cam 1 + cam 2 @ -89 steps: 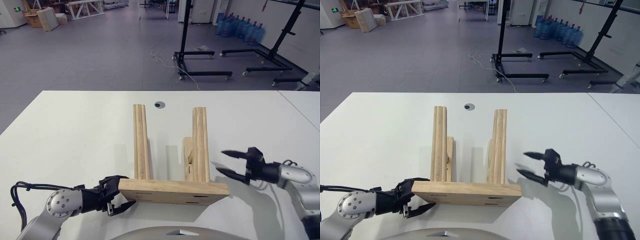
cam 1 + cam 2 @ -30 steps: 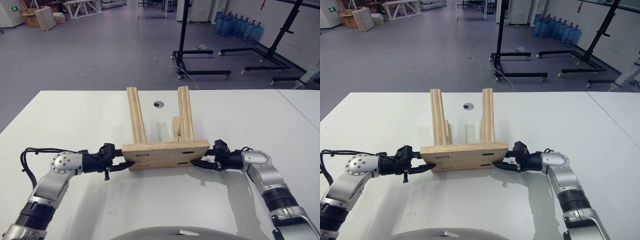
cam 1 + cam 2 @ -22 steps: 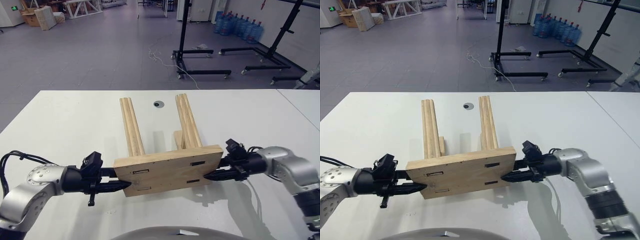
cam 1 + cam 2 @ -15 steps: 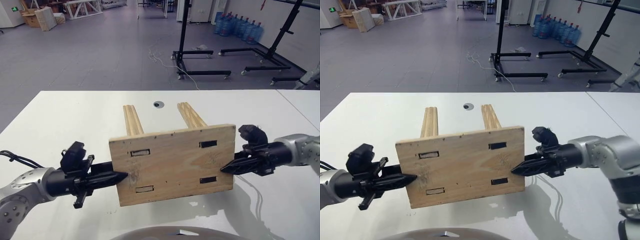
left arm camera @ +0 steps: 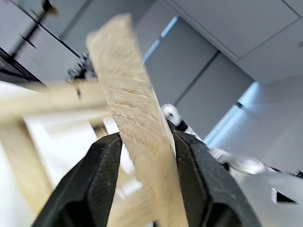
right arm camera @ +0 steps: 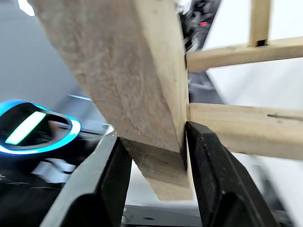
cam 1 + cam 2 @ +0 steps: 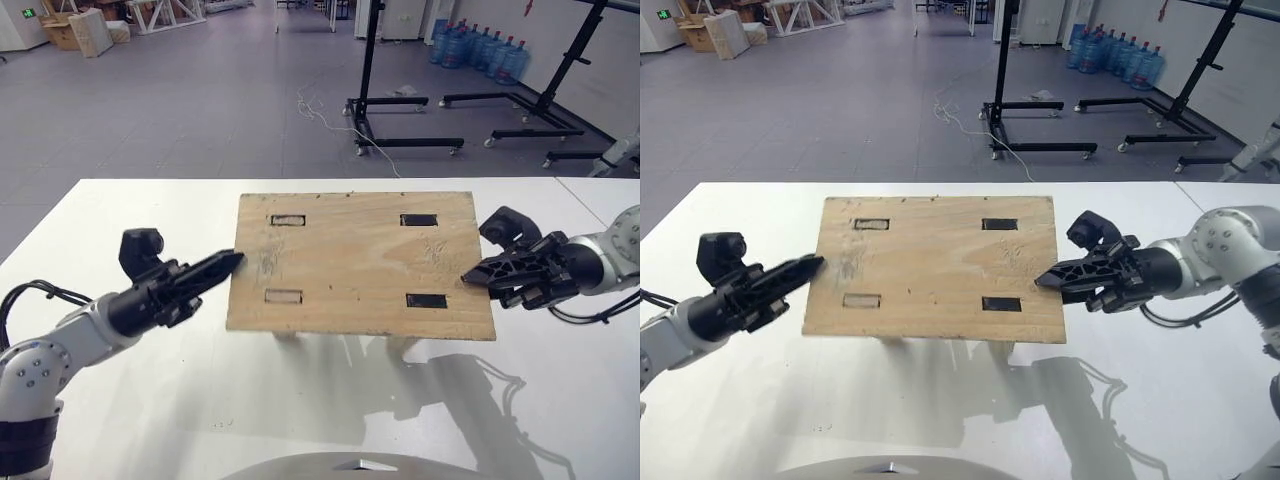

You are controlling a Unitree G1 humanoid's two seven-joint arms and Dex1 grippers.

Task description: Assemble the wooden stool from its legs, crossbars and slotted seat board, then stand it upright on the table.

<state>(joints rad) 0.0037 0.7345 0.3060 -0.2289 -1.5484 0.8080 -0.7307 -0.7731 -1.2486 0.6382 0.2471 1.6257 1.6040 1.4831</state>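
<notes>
From the head, my stool sits between my 2 grippers over the white table, seat side up. The board lies almost flat and shows 4 slots. Under its near edge, 2 legs poke out, with their shadow on the table below. I cannot tell whether the feet touch the table.

My left gripper meets the board's left edge about halfway along. Its fingers are drawn in narrow, with the tips at the wood. My right gripper meets the right edge about halfway along, and it too is closed down on the edge.

From the left wrist, my left gripper has the board edge-on between its 2 black fingers. Both fingers press on the wood, 1 on each face, with no gap. Behind the board, blurred bars of the frame run off to the side.

From the right wrist, my right gripper pinches the board the same way. Its fingers lie on the 2 faces, spread only as wide as the board is thick. Beyond that, 2 bars run out from the underside, and a thinner piece crosses the farther one.
</notes>
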